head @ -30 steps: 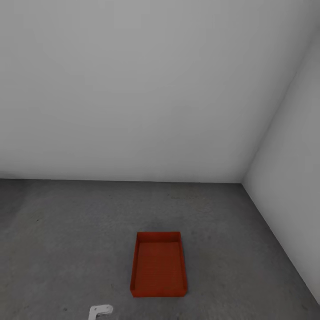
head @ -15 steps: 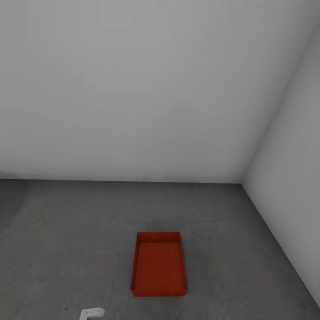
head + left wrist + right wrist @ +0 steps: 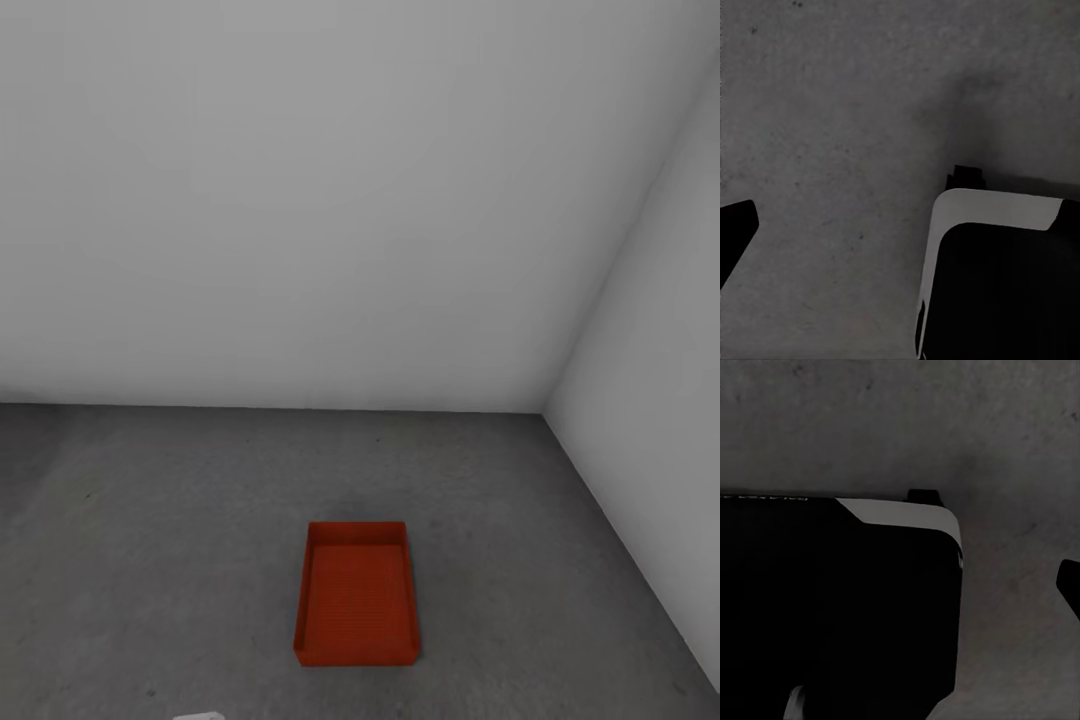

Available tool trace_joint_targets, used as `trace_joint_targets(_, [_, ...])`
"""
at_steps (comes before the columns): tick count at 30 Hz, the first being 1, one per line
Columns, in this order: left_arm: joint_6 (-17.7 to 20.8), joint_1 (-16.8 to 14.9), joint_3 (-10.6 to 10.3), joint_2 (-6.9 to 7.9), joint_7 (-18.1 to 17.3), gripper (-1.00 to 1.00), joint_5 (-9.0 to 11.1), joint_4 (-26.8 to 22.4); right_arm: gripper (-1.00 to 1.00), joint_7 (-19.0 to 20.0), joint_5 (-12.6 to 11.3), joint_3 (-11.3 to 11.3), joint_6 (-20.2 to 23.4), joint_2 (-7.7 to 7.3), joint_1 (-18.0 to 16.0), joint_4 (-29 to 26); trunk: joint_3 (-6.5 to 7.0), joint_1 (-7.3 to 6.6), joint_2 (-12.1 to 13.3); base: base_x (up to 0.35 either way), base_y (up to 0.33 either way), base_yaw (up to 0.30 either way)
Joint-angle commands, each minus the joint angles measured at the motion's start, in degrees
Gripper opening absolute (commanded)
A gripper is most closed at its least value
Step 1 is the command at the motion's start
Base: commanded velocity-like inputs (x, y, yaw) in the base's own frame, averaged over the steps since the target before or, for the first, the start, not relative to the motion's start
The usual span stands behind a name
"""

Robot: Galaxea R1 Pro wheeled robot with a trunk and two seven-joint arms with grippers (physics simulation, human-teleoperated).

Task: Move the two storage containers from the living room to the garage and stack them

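Grey rough concrete floor (image 3: 150,560) of the garage spreads below both wrist cameras. Left end effector (image 3: 200,716) shows as a white sliver at the near edge; whether it or the right one is clenched, I cannot tell. Beyond it and to its right, one orange-red storage container (image 3: 355,595) rests on the floor. White walls (image 3: 300,200) stand farthest.

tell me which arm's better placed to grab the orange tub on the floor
Probably left, marginally: the left arm peeks in at the head view's bottom edge, nearer-left of the container on the floor.
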Motion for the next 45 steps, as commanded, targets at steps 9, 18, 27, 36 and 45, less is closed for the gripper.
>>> trace_joint_targets(9, [0.2, 0.2, 0.0, 0.2, 0.1, 1.0, 0.3, 0.0, 1.0, -0.1, -0.9, 0.4, -0.4, 0.09, 0.0, 0.1, -0.08, 0.02, -0.1, 0.0, 0.0, 0.0])
trace_joint_targets(18, [-0.2, 2.1, 0.0, 0.47, -0.9, 1.0, -0.1, 0.0, 1.0, -0.1, -0.9, 0.4, -0.5, 0.12, 0.0, 0.1, -0.08, 0.02, -0.1, 0.0, 0.0, 0.0])
trace_joint_targets(27, [-0.6, 2.4, 0.0, 1.38, -3.6, 1.0, 0.0, 0.0, 1.0, -0.1, -1.0, 0.4, -0.4, 0.28, 0.0, 0.1, 0.14, 0.02, -0.1, 0.0, 0.0, 0.0])
trace_joint_targets(36, [-0.6, 2.4, 0.0, 1.47, -4.1, 1.0, 0.0, 0.0, 1.0, -0.2, -1.0, 0.4, -1.0, 0.14, 0.0, 0.1, 0.89, 0.02, -0.1, 0.0, 0.0, 0.0])
trace_joint_targets(45, [-0.5, 2.4, 0.0, 1.42, -4.1, 1.0, 0.1, 0.0, 1.0, -0.2, -1.0, 0.4, -1.1, 0.12, -0.1, 0.1, 1.69, 0.02, -0.1, 0.0, 0.0, 0.0])
